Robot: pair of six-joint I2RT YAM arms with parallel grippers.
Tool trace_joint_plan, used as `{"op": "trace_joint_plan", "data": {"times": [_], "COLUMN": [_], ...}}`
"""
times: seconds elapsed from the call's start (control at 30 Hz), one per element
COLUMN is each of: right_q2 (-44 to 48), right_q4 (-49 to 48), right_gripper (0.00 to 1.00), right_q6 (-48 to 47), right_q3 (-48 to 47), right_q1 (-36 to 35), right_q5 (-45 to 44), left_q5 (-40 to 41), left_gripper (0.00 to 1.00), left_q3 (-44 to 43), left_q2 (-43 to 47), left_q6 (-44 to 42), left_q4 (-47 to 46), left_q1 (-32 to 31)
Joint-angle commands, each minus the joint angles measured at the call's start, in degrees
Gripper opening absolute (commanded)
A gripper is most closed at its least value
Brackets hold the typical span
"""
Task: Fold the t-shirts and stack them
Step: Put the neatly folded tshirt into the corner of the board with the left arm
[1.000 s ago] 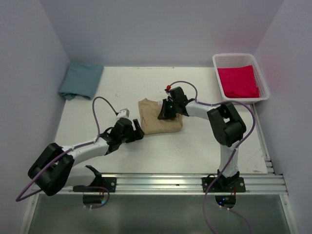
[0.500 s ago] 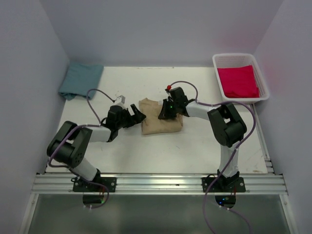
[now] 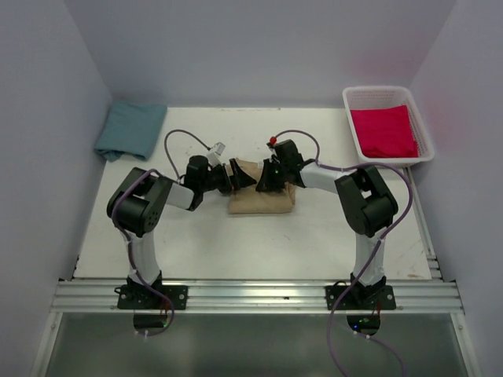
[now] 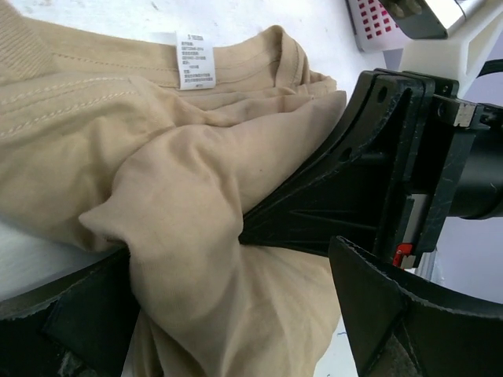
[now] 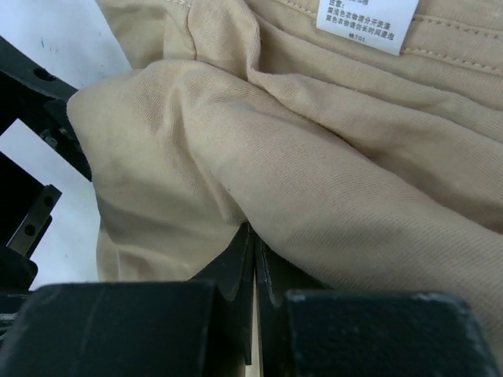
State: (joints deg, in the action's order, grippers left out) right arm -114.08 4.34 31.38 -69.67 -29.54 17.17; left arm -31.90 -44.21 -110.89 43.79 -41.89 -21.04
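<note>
1. Lying bunched at the middle of the worktop (image 3: pixel 196 236) is the tan t-shirt (image 3: pixel 263 203).
2. The left hand (image 3: pixel 236 174) is wide open at its left edge, with cloth between the fingers.
3. The right hand (image 3: pixel 264 182) is closed, pinching a fold of it.
4. Farther away, the teal t-shirt (image 3: pixel 130 130) lies in the left corner, and the red-pink t-shirt (image 3: pixel 383 132) lies in the white basket (image 3: pixel 425 133).

- Table (image 3: pixel 314 236): white flat top with faint scuff marks.
- Tan t-shirt (image 3: pixel 263 203): bunched and partly folded, lying near the middle of the top.
- Teal t-shirt (image 3: pixel 130 129): folded, lying in the far left corner.
- Basket (image 3: pixel 376 97): white, slatted, standing at the far right corner.
</note>
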Motion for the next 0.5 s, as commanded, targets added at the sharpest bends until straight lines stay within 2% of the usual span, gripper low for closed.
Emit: {"op": "trace_joint_plan", "data": {"times": [0.0,0.07,0.17,0.2,0.3,0.33,0.37,0.4,0.47], "right_q2": [-3.16,-3.6,-3.95,-3.95,-3.78,-3.69,-3.69,-3.6,-3.43], "right_q4": [4.54,4.28,4.1,4.1,4.27,4.27,4.27,4.36,4.19], "right_gripper": [0.0,0.0,0.0,0.0,0.0,0.0,0.0,0.0,0.0], "right_q6": [-2.46,-2.2,-2.11,-2.2,-2.28,-2.28,-2.28,-2.28,-2.37], "right_q3": [0.06,-0.03,-0.12,-0.2,-0.38,-0.38,-0.38,-0.38,-0.29], "right_q1": [0.71,0.71,0.71,0.71,0.71,0.71,0.71,0.71,0.71], "right_q5": [-5.39,-5.13,-4.95,-4.86,-4.95,-4.86,-4.95,-4.95,-4.78], "left_q5": [-3.78,-5.01,-6.41,-7.2,-9.85,-9.85,-9.85,-9.93,-9.59], "left_gripper": [1.0,1.0,0.9,0.75,0.49,0.29,0.2,0.02,0.0], "left_q3": [0.35,-0.35,-0.88,-1.14,-1.15,-0.97,-0.8,-0.53,0.08], "left_q2": [-6.44,-8.1,-9.51,-9.95,-11.28,-11.36,-11.28,-11.28,-11.01], "left_q6": [-1.34,0.41,2.52,3.05,4.99,4.99,5.08,5.08,5.51], "left_q4": [10.78,8.42,4.29,2.97,-0.64,-0.91,-1.61,-1.97,-2.93], "left_q1": [-1.02,-2.25,-4.18,-4.71,-4.8,-4.8,-4.8,-4.8,-4.72]}}
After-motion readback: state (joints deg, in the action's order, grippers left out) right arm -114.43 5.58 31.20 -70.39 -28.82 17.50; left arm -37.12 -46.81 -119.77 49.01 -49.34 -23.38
